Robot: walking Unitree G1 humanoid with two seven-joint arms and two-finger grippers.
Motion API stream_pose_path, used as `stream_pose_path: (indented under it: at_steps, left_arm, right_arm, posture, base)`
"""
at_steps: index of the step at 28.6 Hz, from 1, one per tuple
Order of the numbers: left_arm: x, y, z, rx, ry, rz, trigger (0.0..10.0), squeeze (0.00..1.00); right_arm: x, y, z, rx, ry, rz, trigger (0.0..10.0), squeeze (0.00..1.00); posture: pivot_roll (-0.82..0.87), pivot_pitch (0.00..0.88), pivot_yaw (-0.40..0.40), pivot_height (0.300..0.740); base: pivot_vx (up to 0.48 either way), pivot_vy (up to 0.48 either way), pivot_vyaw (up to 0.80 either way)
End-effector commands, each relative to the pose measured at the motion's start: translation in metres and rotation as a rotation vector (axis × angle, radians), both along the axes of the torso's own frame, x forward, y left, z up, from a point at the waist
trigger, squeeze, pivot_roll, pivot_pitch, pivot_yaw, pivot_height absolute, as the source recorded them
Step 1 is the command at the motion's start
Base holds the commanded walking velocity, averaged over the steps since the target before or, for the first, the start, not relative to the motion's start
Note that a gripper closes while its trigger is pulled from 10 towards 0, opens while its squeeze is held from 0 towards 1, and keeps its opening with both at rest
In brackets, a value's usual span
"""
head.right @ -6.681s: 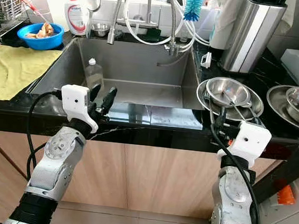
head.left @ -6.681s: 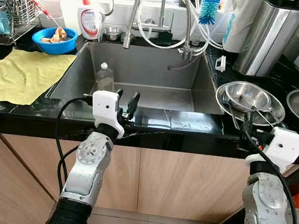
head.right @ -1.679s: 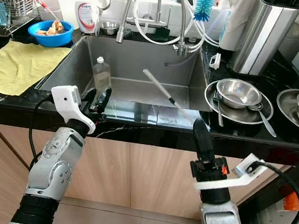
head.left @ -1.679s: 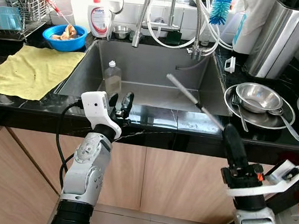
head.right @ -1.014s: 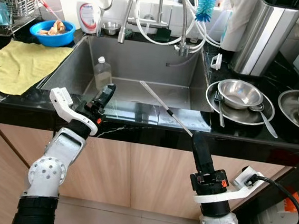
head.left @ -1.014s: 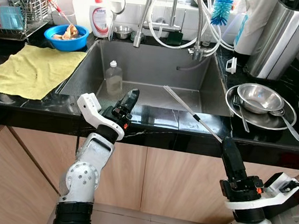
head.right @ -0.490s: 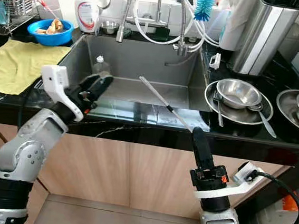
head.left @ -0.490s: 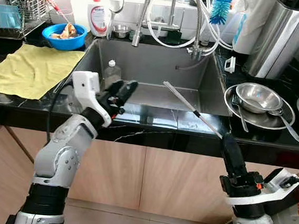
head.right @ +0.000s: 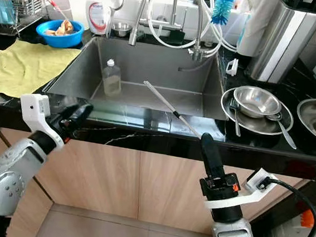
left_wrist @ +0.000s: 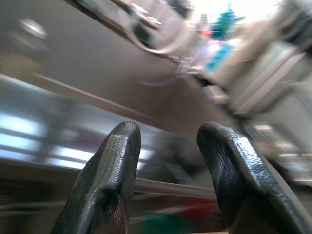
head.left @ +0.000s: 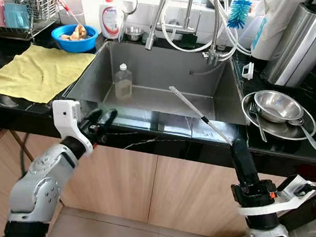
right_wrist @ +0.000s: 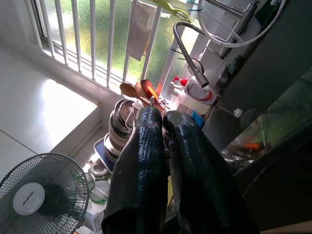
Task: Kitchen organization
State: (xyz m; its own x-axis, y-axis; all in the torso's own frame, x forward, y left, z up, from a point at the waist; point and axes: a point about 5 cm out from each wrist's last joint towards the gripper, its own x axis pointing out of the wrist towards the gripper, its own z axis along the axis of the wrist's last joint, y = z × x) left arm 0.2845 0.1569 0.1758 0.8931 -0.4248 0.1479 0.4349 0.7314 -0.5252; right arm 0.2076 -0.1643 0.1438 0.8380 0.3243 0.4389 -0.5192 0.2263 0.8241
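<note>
Nearest to us, our right hand (head.left: 235, 144) sits just below the front edge of the desk (head.left: 163, 125), its two fingers pressed together on the near end of a long thin rod-like utensil (head.left: 195, 113); what kind of tool it is we cannot tell. From that grip the utensil runs up and away to our left, its long axis slanting over the desk edge so that its far tip hangs above the sink (head.left: 156, 73). Our left hand (head.left: 103, 121) hovers at the same front edge further left, fingers parted and holding nothing, well apart from the utensil. Beyond, a small plastic bottle (head.left: 123, 82) stands upright on the sink floor, and it lies closer to our left hand than to our right. We judge that long axis is already clear of the tap hoses (head.left: 182, 17) at the back.
</note>
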Motion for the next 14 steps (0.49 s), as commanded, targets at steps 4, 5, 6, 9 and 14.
stream_pose_path:
  at_steps: [4, 5, 6, 9, 14]
  left_arm:
    - [-0.013, -0.013, 0.013, -0.155, -0.007, -0.141, 10.0, 0.00]
    - [-0.015, -0.016, 0.014, -0.178, -0.005, -0.162, 10.0, 0.00]
    - [-0.016, -0.018, 0.015, -0.195, -0.003, -0.177, 10.0, 0.00]
    - [-0.020, -0.027, 0.018, -0.217, -0.011, -0.244, 10.0, 0.00]
    - [-0.030, -0.039, 0.017, -0.186, 0.000, -0.364, 10.0, 0.00]
  right_arm:
    - [-0.012, 0.009, 0.004, -0.024, -0.012, 0.102, 10.0, 0.00]
    - [-0.015, 0.010, 0.003, -0.030, -0.009, 0.122, 10.0, 0.00]
    - [-0.017, 0.011, 0.003, -0.035, -0.005, 0.134, 10.0, 0.00]
    - [-0.020, 0.007, 0.000, -0.018, 0.012, 0.124, 10.0, 0.00]
    - [-0.024, 0.015, 0.001, -0.028, 0.015, 0.171, 10.0, 0.00]
  posture:
    - [-0.05, 0.000, -0.002, 0.740]
    - [-0.05, 0.000, -0.002, 0.740]
    - [-0.05, 0.000, -0.002, 0.740]
    - [-0.05, 0.000, -0.001, 0.740]
    - [-0.06, 0.000, 0.003, 0.740]
  base:
    - [0.000, 0.000, 0.00]
    - [0.000, 0.000, 0.00]
    - [0.000, 0.000, 0.00]
    - [0.000, 0.000, 0.00]
    - [0.000, 0.000, 0.00]
